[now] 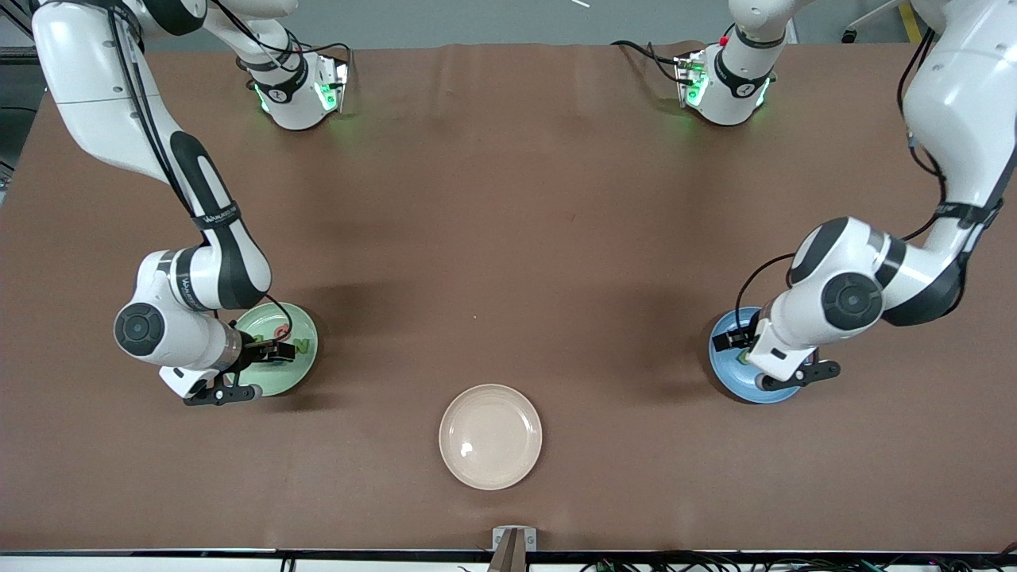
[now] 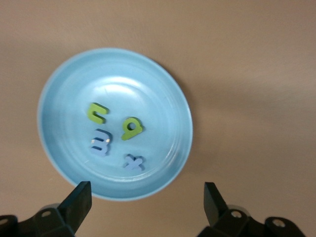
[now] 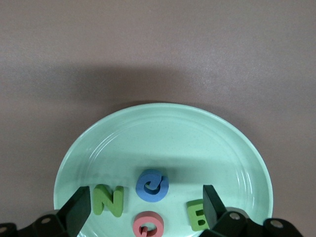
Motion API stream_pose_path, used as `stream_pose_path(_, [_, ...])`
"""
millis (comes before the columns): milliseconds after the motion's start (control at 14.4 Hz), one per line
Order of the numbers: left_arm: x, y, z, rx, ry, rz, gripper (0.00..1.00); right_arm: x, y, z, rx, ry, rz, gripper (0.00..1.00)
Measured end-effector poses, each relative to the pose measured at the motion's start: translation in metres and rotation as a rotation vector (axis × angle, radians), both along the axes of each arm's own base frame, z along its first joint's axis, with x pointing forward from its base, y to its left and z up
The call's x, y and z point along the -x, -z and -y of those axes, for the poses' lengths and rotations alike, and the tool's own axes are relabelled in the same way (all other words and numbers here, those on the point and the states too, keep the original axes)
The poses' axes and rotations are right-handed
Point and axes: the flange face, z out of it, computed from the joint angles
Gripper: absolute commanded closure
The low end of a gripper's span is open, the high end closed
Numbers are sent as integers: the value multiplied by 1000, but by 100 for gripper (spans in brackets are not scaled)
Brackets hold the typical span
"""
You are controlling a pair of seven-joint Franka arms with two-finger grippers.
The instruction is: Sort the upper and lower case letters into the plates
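Front view: right gripper (image 1: 266, 351) spread over green plate (image 1: 306, 373); left gripper (image 1: 735, 340) spread over blue plate (image 1: 727, 373). Four letters in each. Cream plate (image 1: 490, 436) bare. Risk: withdrawing fingers could knock letters out.

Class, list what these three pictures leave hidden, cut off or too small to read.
- Front view: the blue plate is mostly covered by the left arm, so its letters are hidden.
- Front view: the letters on the green plate are too small to read, partly under the right gripper.
- Right wrist view: the pink letter is cut by the edge.
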Motion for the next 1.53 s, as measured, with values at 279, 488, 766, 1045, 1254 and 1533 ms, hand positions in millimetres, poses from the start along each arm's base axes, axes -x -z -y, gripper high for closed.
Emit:
stream_pose_path(279, [0,-91,-17,5,22,18,0,0,-3,0,2,0,-30,0])
stream_pose_path(488, [-2,-141,-34,-2,76,-1,0,-3,-8,0,2,-1,-21,0])
stream_pose_path(766, [-5,-183,-61,-9,101,-20,0,-12,-24,-2,3,-4,-25,0])
stream_pose_path(1045, [6,-227,-56,-58,109,18,0,-15,-35,-2,6,-5,-57,0])
stream_pose_path(1254, [22,-252,-38,-104,125,28,0,-14,-71,-1,13,7,-107,0])
stream_pose_path(1533, [30,-260,-31,-107,127,15,0,5,-180,16,28,60,-119,0])
